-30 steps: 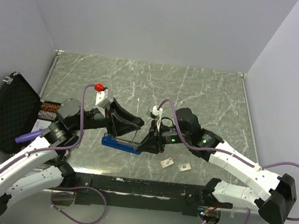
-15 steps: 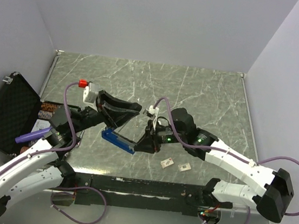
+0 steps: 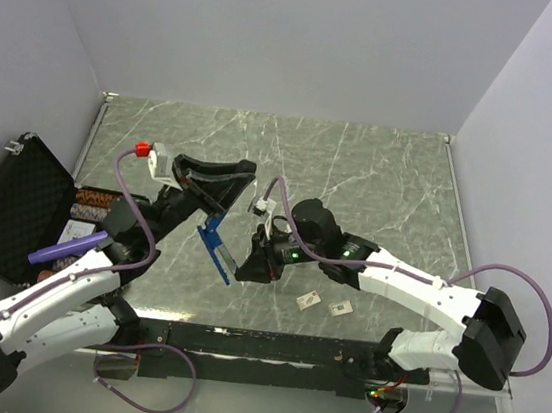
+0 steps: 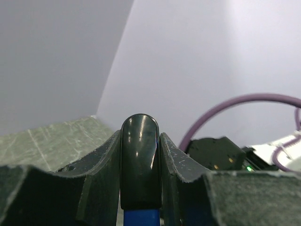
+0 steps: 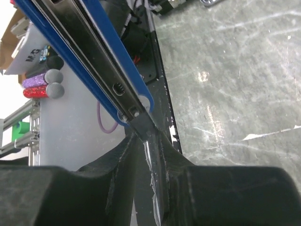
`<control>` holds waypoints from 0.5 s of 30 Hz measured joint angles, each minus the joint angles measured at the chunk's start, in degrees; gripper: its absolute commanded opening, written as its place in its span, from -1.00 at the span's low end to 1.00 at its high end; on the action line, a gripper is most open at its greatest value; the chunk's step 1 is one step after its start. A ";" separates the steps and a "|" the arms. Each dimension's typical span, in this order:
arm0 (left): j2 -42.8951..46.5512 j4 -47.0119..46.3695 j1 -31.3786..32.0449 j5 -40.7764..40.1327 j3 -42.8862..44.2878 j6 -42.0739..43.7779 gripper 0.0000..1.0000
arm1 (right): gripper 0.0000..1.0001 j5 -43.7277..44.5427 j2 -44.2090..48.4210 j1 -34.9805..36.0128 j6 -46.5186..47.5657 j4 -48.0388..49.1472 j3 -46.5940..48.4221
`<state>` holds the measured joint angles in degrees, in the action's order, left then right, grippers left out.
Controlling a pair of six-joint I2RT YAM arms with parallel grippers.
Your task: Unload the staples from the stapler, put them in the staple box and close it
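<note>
The stapler hangs tilted above about the middle of the surface, with the left tool clamped on its black end. The right tool pinches a pale strip at the lower end — the magazine arm, I reckon — still attached to the stapler.

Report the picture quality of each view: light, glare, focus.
Top external: even, soft light, all sharp, the stapler crisp between both arms. Left wrist: white glints on the stapler's glossy black end, the left fingers sharp enough to show scratches. Right wrist: a bright glare patch on the table; the right fingers are dark and slightly soft.
</note>
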<state>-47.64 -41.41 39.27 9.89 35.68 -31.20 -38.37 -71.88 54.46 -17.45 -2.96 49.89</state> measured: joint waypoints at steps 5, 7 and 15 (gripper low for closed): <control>-4.24 -2.29 0.15 -5.84 -0.57 0.33 -0.99 | -1.00 -0.15 -1.75 0.57 -0.96 0.22 1.27; -5.68 -2.23 0.26 -8.11 -0.96 0.33 -0.99 | -1.00 -0.31 -1.90 0.72 -0.79 0.61 2.14; -7.28 -2.03 0.66 -12.87 -1.16 0.52 -0.99 | -1.00 -0.57 -2.19 0.92 -0.83 1.68 3.45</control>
<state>-54.92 -43.44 39.92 -2.98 34.52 -30.68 -38.94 -74.06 55.37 -18.28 -1.28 53.34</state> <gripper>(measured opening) 0.367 0.009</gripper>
